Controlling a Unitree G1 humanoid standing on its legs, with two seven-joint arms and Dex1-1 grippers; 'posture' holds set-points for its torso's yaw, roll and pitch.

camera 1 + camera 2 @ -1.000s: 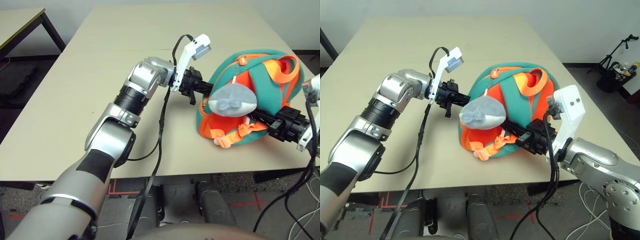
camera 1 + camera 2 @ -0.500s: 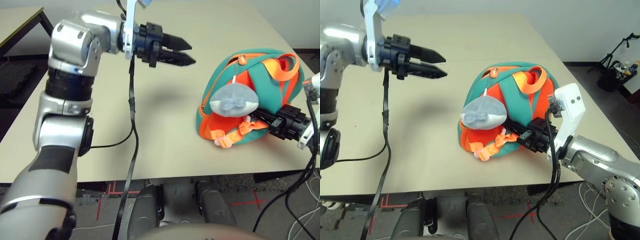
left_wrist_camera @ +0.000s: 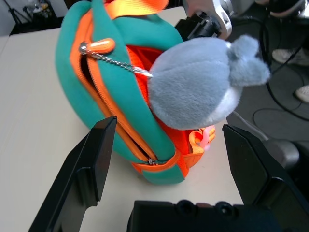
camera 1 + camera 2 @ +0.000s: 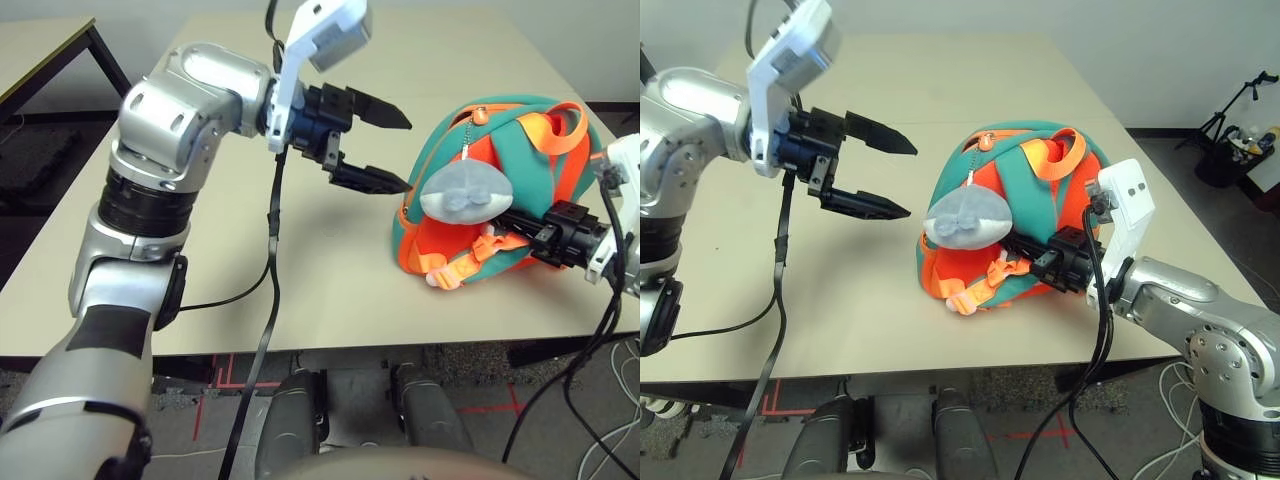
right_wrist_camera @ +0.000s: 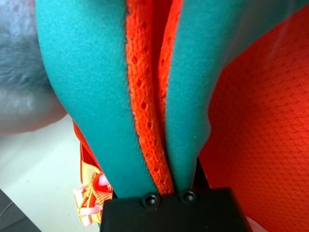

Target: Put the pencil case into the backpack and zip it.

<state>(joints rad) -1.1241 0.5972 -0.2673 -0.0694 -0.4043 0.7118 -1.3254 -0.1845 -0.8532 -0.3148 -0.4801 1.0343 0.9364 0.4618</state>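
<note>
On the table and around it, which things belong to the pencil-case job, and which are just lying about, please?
Part of the job:
- backpack, with plush charm
- zipper pull

Just lying about:
- tripod
- bin
- white cables

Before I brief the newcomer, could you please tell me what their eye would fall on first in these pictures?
Most likely the teal and orange backpack on the right part of the table, with a plush whale hanging by a chain over its front. Next would come the left pincer, its black fingers spread wide beside the bag, and the right pincer reaching in at the backpack's other side.
</note>
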